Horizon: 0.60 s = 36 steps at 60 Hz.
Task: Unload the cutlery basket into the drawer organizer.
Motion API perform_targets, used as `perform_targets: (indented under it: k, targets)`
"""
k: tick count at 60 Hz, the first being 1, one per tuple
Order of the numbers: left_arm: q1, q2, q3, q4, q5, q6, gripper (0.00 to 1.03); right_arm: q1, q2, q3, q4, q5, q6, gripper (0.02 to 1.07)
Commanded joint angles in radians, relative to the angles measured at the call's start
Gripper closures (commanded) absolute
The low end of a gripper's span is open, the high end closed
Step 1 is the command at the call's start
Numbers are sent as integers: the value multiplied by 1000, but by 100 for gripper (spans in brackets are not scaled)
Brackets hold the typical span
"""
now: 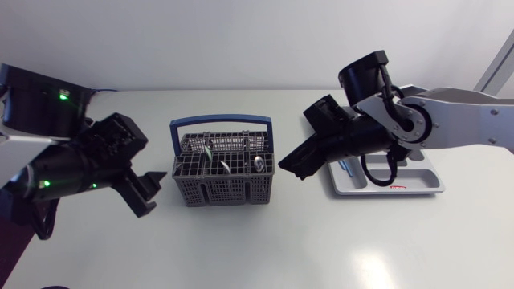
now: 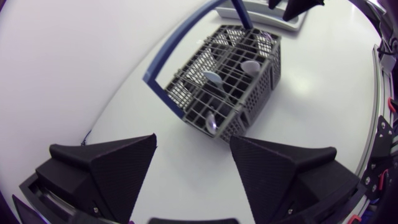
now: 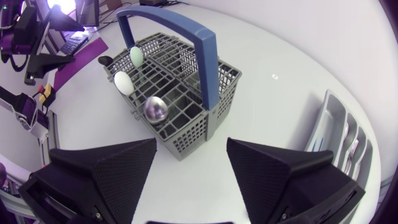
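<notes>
Jaws on both our arms gape wide, holding nothing. Our left arm and right arm slant down from either side toward the cutlery basket between them; the drawer organizer lies beneath our right arm.

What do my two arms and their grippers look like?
The left arm looks mostly black, with green lights. The right arm has silver-grey links, black joints and a black cable. The left gripper and the right gripper are matte black, each with two broad wedge-shaped fingers.
</notes>
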Motion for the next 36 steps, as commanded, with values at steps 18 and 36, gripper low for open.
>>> perform_targets:
  k: [18, 36]
  targets:
    - [-219, 264, 212, -159, -245, -247, 19, 6, -88, -119, 12, 16, 24, 20]
    - [-265, 393, 268, -182, -386, -330, 20, -5, -123, -154, 15, 13, 21, 20]
